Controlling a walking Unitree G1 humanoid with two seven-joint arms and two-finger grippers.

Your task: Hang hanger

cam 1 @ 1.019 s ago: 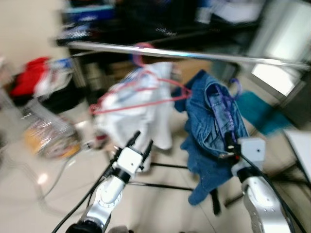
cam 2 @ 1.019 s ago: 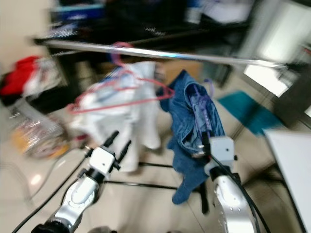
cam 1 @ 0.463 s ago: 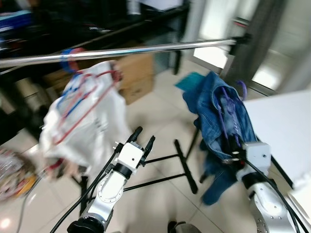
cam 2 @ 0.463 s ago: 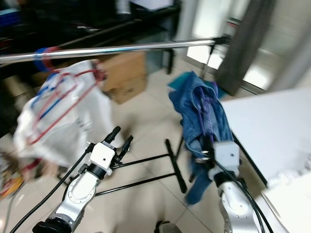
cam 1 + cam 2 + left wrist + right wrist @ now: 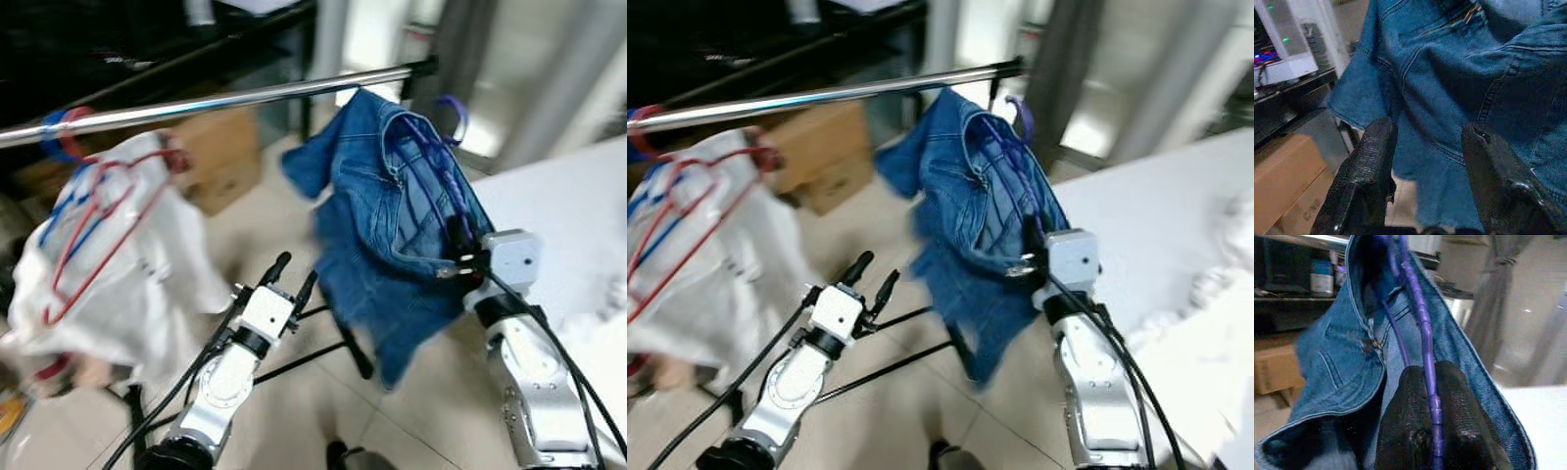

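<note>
Denim on a thin purple hanger (image 5: 1422,340) is pinched by the right claw (image 5: 1432,450), fingers pressed together on the wire. The hanger's hook (image 5: 453,110) is carried above the claw, just beside the end of the chrome rail (image 5: 225,100) but not yet over it.

Handling, as judged: the wire is thin, prob. springy and slick; the jeans (image 5: 387,220) are heavy and floppy, so swing and tilt are to be expected. Hold is kept low on the wire, away from the hook.

Left claw (image 5: 291,274) is spread, nothing held, well below the rail w/ denim ahead of it.

Counted: 1 purple hanger, 1 jeans, 1 rail. Approx. 2 hangers, red (image 5: 98,230) and blue, are on the rail w/ 1 white garment (image 5: 118,294), far to the left of both claws.
</note>
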